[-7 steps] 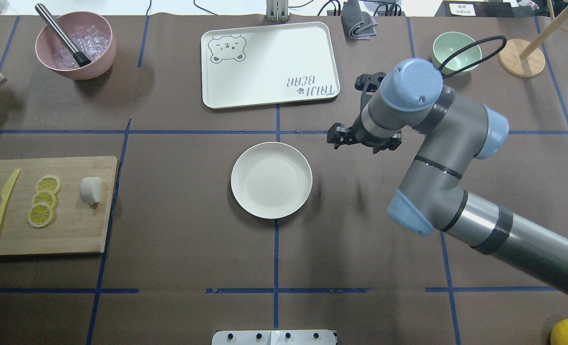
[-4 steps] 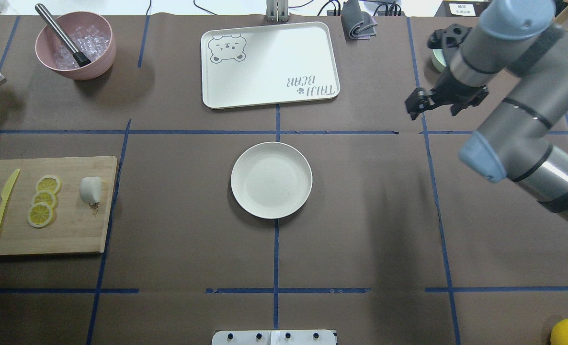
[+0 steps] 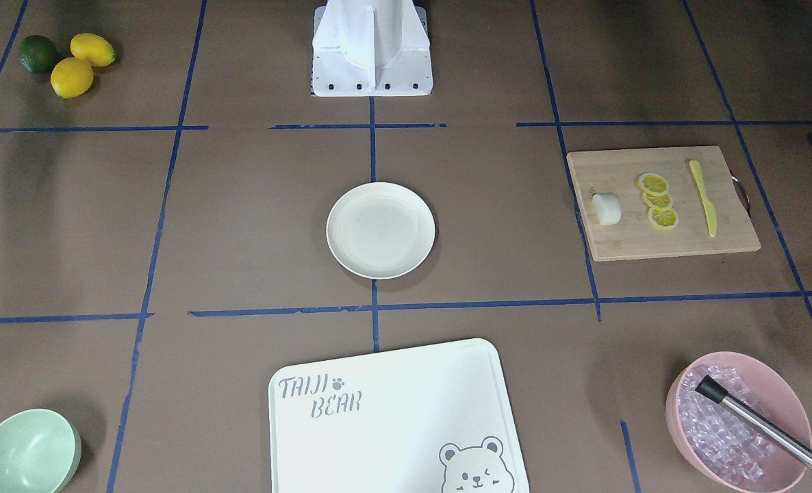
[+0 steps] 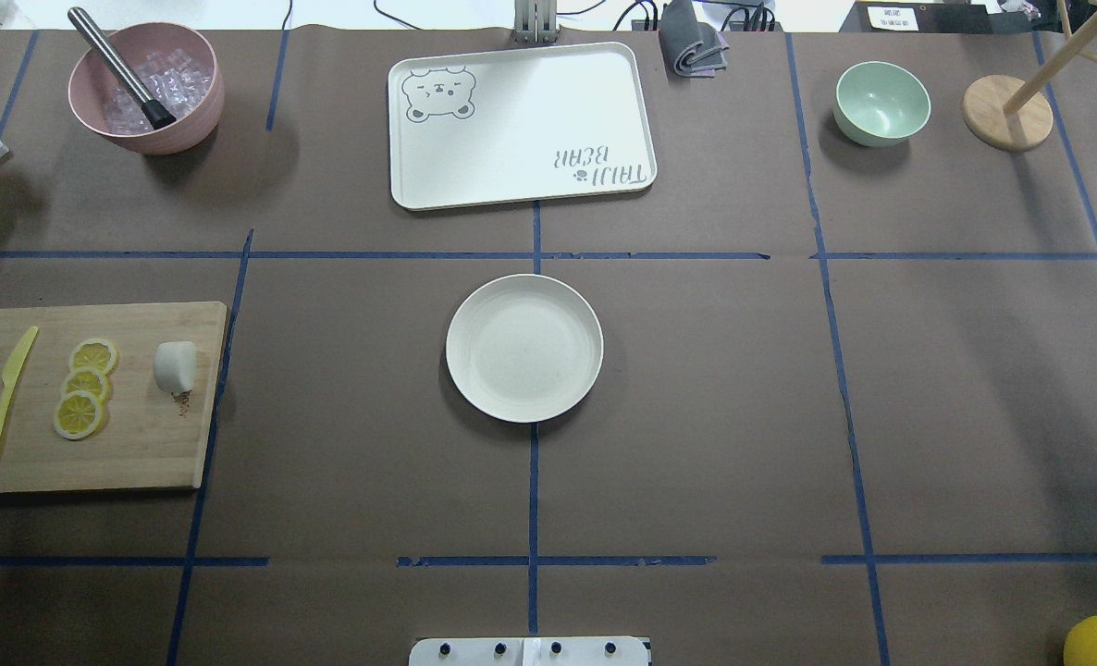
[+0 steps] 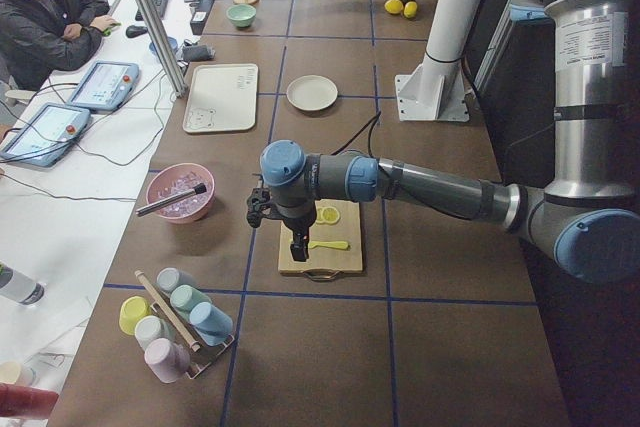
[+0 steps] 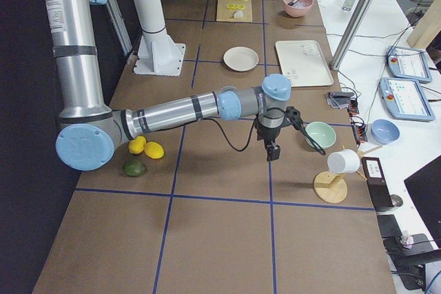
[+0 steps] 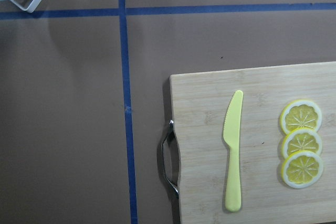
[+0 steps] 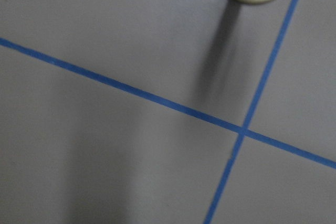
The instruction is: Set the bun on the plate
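Across the brown paper table (image 4: 696, 370), blue tape lines (image 4: 533, 481) mark a grid, with the plate (image 4: 524, 348) on the centre line, bare.

Well left of the plate lies a wooden cutting board (image 4: 141, 444). It carries a yellow knife (image 4: 7, 393), three lemon slices (image 4: 86, 384) and the bun (image 4: 176, 366). The bun lies on its side at the board end nearest the plate, apart from the slices.

Beyond the plate and to its far left stands a pink bowl (image 4: 188, 129) of ice with a metal rod in it. Directly beyond the plate is a white bear-printed tray (image 4: 521, 139). To the far right are a green bowl (image 4: 881, 102) and a wooden stand (image 4: 1006, 116).

A person (image 5: 45, 17) sits at a side desk with tablets.

The left arm reaches out level. The left gripper (image 5: 297, 245) points down above the board end farthest from the plate. Its jaws are apart.

The right arm is likewise outstretched. The right gripper (image 6: 270, 151) hangs above the table beside the green bowl, well right of the plate. Its jaws are open.
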Motion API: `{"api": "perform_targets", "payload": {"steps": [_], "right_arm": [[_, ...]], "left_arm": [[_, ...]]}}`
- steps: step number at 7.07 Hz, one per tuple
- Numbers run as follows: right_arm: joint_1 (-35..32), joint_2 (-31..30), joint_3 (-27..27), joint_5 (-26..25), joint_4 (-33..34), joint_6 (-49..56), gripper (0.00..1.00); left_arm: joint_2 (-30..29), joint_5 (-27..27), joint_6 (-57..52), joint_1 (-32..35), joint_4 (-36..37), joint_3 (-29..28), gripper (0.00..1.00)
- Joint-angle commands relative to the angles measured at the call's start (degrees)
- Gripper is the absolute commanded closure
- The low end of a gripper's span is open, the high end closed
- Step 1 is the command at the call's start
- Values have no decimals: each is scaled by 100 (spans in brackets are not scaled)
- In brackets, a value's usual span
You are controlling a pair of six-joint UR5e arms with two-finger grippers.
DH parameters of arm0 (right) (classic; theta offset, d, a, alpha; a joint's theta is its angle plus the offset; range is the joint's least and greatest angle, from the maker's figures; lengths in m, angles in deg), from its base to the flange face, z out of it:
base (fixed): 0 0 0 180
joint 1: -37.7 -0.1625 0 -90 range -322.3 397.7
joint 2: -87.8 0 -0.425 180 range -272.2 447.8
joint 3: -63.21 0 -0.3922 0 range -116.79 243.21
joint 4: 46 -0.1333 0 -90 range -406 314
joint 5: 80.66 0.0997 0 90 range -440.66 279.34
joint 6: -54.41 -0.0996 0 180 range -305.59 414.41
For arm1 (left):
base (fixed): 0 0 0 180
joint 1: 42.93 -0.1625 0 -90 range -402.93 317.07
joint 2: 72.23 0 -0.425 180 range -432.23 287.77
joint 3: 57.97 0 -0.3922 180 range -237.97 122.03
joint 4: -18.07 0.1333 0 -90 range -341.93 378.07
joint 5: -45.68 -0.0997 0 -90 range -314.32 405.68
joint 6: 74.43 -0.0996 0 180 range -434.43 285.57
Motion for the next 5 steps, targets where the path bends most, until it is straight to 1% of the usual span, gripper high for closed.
{"api": "perform_targets", "payload": {"steps": [1,2,3,5], "right_arm": [[-541,-841,-13,40,-45,674,0],[-594,-1001,-56,75,-37,570,0],[-595,-994,-143,110,-37,290,0],[-586,-950,-162,128,-45,77,0]], "left_arm": [[-117,10,-29,-1,-152,219,0],[-309,-42,-29,-1,-710,203,0],[-415,1,-3,-9,-1238,177,0],[-504,-51,-29,-481,-1872,89,0]]}}
